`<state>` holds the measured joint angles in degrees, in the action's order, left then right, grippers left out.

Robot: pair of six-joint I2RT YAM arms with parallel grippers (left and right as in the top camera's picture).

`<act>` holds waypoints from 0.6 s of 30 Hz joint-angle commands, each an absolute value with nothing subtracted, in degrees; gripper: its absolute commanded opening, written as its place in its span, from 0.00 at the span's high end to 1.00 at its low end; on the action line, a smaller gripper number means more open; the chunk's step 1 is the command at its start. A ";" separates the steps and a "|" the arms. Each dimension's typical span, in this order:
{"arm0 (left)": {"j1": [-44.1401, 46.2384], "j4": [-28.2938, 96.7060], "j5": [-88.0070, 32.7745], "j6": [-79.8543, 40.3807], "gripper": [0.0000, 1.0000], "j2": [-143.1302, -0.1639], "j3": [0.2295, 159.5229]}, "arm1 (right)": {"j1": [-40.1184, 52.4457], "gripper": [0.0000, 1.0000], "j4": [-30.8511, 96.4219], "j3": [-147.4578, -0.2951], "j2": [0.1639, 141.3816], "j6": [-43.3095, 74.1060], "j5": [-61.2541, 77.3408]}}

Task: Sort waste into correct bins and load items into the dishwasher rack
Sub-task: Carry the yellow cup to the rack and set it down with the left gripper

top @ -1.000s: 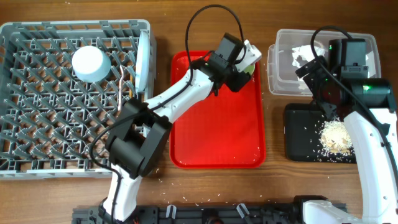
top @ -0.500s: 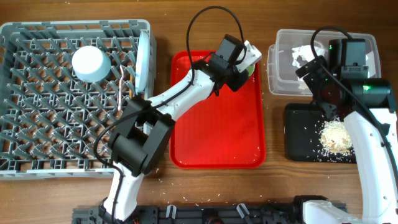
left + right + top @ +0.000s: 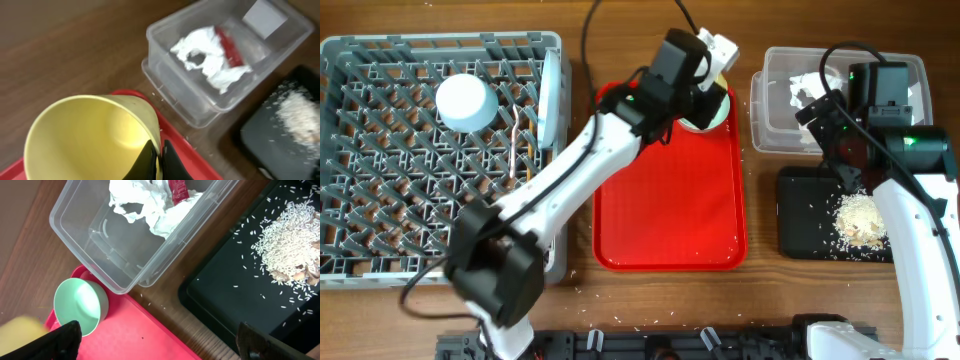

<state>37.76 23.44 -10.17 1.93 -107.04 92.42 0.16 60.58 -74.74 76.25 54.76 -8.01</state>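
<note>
The left gripper (image 3: 159, 153) pinched the cup (image 3: 85, 135) by its rim; loading was in hand, and next it needed carrying to the rack (image 3: 440, 42). The right gripper (image 3: 161, 341) hung spread.

Yellow cup (image 3: 95, 135), rim pinched by the left end effector (image 3: 159, 159), top centre; light green bowl (image 3: 80, 306) upright near it. Clear tub (image 3: 770, 125), upper right, holds white tissue (image 3: 210, 57) and red wrapper (image 3: 230, 47); black tray (image 3: 800, 215) below holds beige scraps (image 3: 860, 220). Grey rack (image 3: 380, 200), left: inverted pale blue bowl (image 3: 466, 102), plate (image 3: 551, 95) on edge.
</note>
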 commanded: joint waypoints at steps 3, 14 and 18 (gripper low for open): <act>29.93 32.51 -12.47 -13.39 0.96 -95.92 92.60 | 0.03 0.00 60.47 -75.31 76.73 54.17 -9.43; -25.93 59.72 -58.37 -15.40 0.96 -86.76 91.53 | 0.03 0.00 60.45 -75.31 76.73 54.19 -9.43; -37.45 57.08 -74.94 -10.87 0.96 -87.02 79.13 | 0.03 0.00 60.45 -75.31 76.73 54.15 -9.43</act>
